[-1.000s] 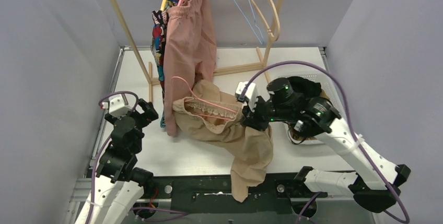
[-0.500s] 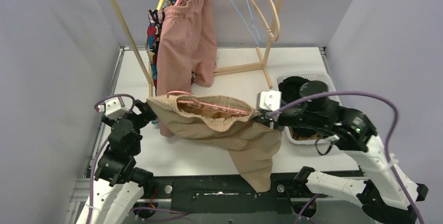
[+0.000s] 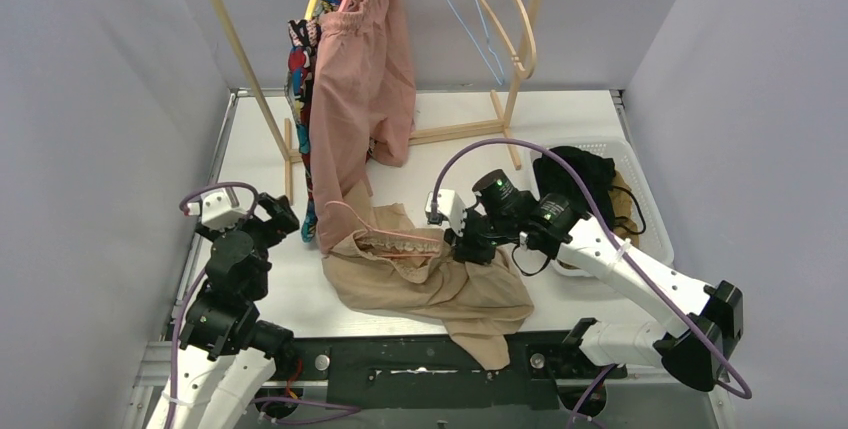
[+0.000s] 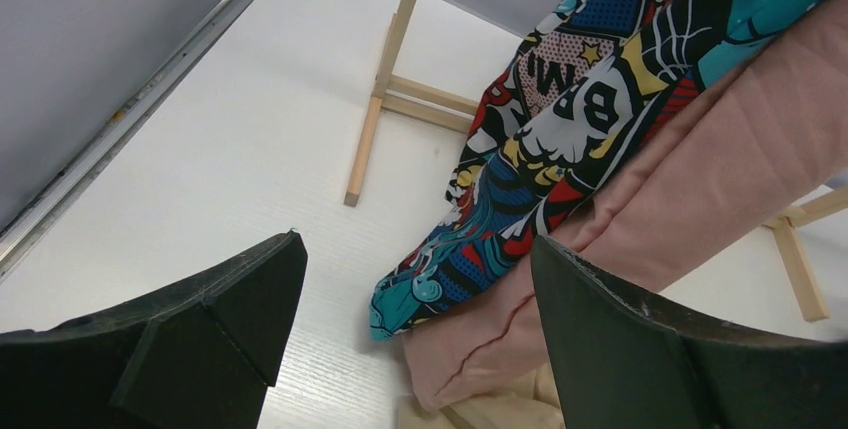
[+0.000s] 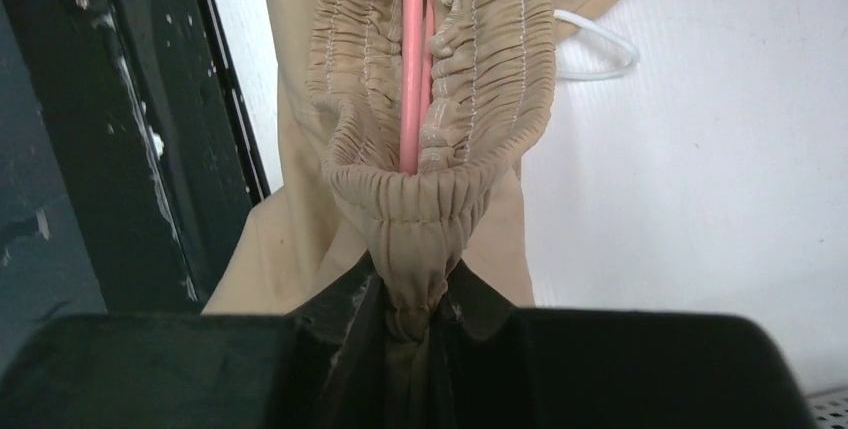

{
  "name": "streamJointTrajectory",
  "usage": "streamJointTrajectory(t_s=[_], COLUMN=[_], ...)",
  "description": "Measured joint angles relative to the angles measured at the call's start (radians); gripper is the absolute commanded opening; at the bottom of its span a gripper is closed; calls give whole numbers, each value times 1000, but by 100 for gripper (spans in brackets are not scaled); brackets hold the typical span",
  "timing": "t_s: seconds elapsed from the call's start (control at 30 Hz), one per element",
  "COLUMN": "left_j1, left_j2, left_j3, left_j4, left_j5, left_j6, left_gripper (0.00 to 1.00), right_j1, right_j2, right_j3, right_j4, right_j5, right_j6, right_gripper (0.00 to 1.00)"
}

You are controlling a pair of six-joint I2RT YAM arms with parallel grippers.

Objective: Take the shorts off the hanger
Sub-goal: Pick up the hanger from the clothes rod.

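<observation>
Beige shorts (image 3: 430,284) lie crumpled on the table, one leg over the front edge. A pink hanger (image 3: 385,232) still sits inside their gathered waistband. My right gripper (image 3: 462,246) is shut on the right end of that waistband (image 5: 415,249), and the pink hanger (image 5: 410,59) runs straight out of the bunched cloth. My left gripper (image 3: 280,217) stands open at the left, nothing between its fingers, facing the hems of the comic-print shorts (image 4: 540,149) and the dusty pink shorts (image 4: 680,179). Both of those hang from the rack (image 3: 360,79).
A wooden rack (image 3: 240,49) stands at the back with a blue wire hanger (image 3: 470,19) and a wooden hanger (image 3: 520,19). The white basket (image 3: 650,224) at right holds black shorts (image 3: 580,174). The rack's foot (image 4: 375,139) is ahead of my left gripper.
My right gripper has come down with the waistband, so the beige shorts went from stretched taut to slumped on the table. The left arm has hardly moved.
</observation>
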Motion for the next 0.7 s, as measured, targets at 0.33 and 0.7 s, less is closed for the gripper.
streamJointTrajectory(t_s=[0.33, 0.7], left_j1=[-32, -35], left_j2=[5, 158], left_j3=[-4, -109], left_j4=[3, 268], left_j5=[167, 741], left_j6=[-19, -205], left_gripper=[79, 75], right_j1=[0, 1], right_j2=[-4, -112], right_j3=[-84, -143], right_j4=[166, 262], right_j5=[-9, -50], right_j6=[241, 415], right_gripper=[0, 1])
